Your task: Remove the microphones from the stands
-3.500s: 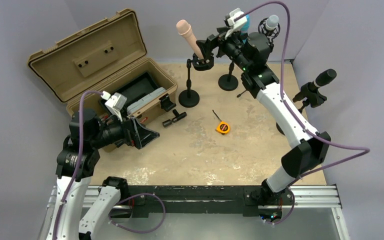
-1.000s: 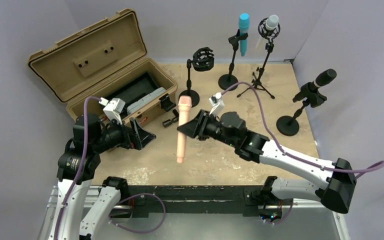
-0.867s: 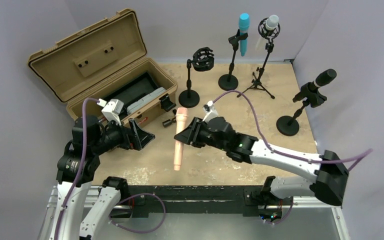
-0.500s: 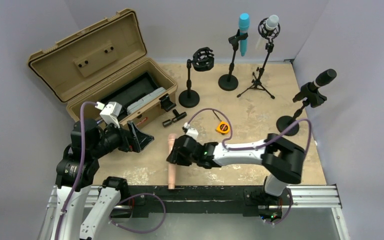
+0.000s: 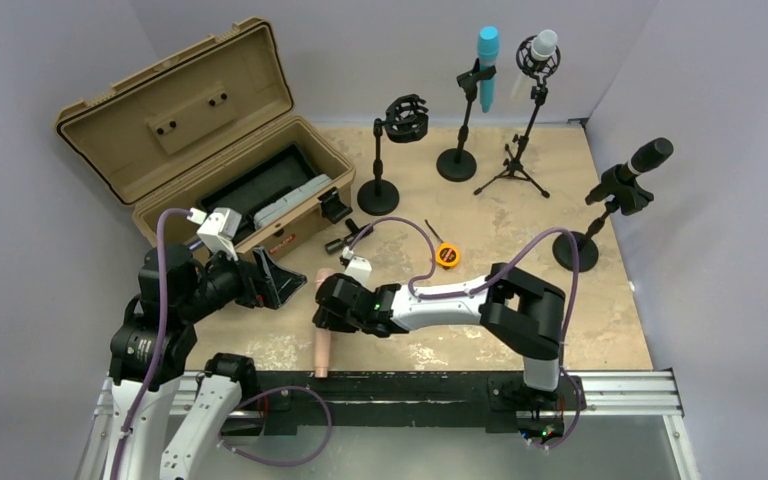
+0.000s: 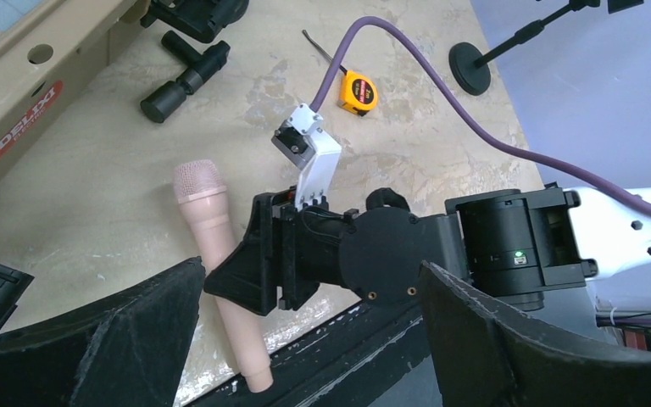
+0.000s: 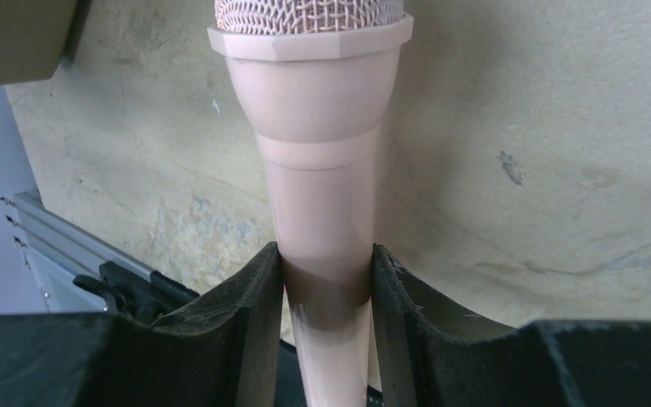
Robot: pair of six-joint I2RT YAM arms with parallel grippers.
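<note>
Right gripper is clamped on the handle of the one pink microphone. It is held low over the table near the front edge, mesh head toward the far side; contact with the surface cannot be confirmed. Left gripper stands just beside it, fingers spread, holding nothing. Four stands at the back: one empty stand and three carrying a blue microphone, silver microphone and black microphone. One tape measure; one open case.
</note>
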